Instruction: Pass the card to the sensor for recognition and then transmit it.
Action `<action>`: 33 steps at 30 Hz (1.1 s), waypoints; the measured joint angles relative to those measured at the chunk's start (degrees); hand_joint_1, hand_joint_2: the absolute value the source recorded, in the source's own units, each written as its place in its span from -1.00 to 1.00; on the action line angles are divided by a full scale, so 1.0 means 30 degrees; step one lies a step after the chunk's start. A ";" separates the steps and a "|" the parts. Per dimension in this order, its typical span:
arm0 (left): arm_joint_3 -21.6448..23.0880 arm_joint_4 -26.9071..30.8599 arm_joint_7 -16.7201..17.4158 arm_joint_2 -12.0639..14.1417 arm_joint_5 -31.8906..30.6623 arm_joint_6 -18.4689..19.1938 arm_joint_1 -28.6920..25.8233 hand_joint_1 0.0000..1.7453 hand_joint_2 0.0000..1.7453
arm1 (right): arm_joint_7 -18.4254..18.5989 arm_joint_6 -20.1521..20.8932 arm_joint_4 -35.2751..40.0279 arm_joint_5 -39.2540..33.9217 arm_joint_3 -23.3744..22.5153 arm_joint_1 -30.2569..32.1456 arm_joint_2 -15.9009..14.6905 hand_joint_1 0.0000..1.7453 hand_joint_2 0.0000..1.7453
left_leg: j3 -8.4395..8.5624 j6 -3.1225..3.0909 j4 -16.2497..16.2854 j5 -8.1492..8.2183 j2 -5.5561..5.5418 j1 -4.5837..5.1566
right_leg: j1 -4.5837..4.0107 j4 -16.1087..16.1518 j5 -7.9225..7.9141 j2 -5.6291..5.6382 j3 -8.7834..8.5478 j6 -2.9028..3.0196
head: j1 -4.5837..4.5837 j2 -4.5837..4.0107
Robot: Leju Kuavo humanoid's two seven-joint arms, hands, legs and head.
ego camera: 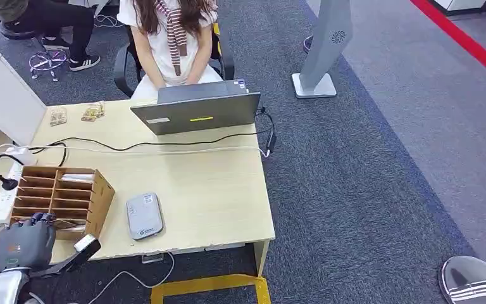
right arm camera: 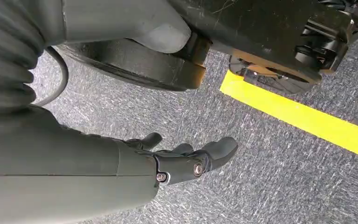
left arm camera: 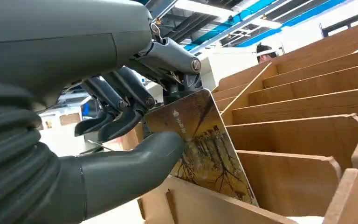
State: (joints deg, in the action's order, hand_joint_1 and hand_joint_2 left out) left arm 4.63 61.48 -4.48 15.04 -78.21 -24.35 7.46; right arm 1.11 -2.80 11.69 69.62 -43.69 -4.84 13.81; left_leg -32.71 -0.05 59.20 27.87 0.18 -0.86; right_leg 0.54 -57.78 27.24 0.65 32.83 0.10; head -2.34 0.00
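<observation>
Your left robot hand [left arm camera: 121, 140] pinches the card [left arm camera: 205, 144] in the wooden rack [ego camera: 69, 196] at the worktop's [ego camera: 215, 190] near-left corner; sensor [ego camera: 143, 216] pass and handover remain, right robot hand [right arm camera: 186, 161] empty, fingers apart

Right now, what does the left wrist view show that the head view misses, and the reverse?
Left wrist view alone: the card, printed with a tree scene, pinched between the thumb and fingers of the left hand while its lower edge sits in a slot.

Head view alone: the grey sensor on the table, the laptop and a seated person.

Both: the left hand and the wooden organizer.
</observation>
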 joint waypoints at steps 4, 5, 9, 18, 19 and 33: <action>0.0007 0.0037 -0.0131 0.0007 0.0146 -0.0073 0.0000 1.00 1.00 | -0.0022 0.0000 0.0000 -0.0015 0.0000 0.0002 0.0000 -1.00 1.00 | 0.0001 0.0000 0.0001 -0.0001 0.0000 0.0000 | 0.0000 0.0000 -0.0001 0.0001 0.0000 0.0001 | 0.0000 0.0000; 0.0007 0.0110 -0.0175 0.0007 0.0205 -0.0131 -0.0003 1.00 1.00 | -0.0029 0.0000 0.0000 -0.0037 0.0000 0.0003 0.0000 -1.00 1.00 | 0.0000 0.0000 0.0001 -0.0001 0.0000 0.0000 | 0.0000 0.0000 -0.0001 0.0001 0.0001 0.0001 | 0.0000 0.0000; 0.0073 0.1948 -0.0393 0.0094 0.0932 -0.0095 -0.0129 1.00 1.00 | -0.0029 -0.0036 0.0000 -0.0219 0.0000 0.0006 0.0000 -1.00 1.00 | -0.0008 -0.0001 0.0002 -0.0002 -0.0002 -0.0001 | -0.0003 0.0000 -0.0001 -0.0001 0.0003 0.0000 | 0.0000 0.0000; 0.0605 0.6718 -0.0211 0.0466 0.1232 0.0933 -0.0331 1.00 1.00 | -0.0022 -0.0044 0.0000 -0.0299 -0.0044 0.0008 0.0000 -1.00 1.00 | -0.0008 -0.0002 0.0003 0.0001 -0.0005 0.0002 | -0.0001 0.0001 -0.0001 -0.0003 0.0000 -0.0001 | 0.0000 0.0000; 0.0626 0.6897 -0.0205 0.0481 0.1239 0.0933 -0.0364 1.00 1.00 | -0.0022 -0.0044 0.0000 -0.0313 -0.0058 0.0009 0.0000 -1.00 1.00 | -0.0008 -0.0001 0.0003 0.0000 -0.0006 0.0002 | -0.0001 0.0000 -0.0001 -0.0002 0.0000 -0.0001 | 0.0000 0.0000; 0.0713 0.7982 -0.0408 0.0539 0.1363 0.0598 -0.0468 1.00 1.00 | 0.0007 -0.0066 0.0000 -0.0415 -0.0109 0.0006 0.0000 -1.00 1.00 | -0.0009 -0.0001 0.0003 -0.0001 -0.0007 -0.0002 | -0.0003 -0.0002 -0.0001 -0.0002 0.0001 -0.0001 | -0.0007 0.0000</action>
State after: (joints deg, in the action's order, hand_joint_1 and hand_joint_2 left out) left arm 6.77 85.43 -5.71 16.66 -74.12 -22.56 6.05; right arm 1.14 -2.99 11.69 68.37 -44.02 -4.82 13.81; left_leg -32.74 -0.05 59.21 27.87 0.16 -0.87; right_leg 0.53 -57.78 27.24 0.64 32.83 0.10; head -2.36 0.00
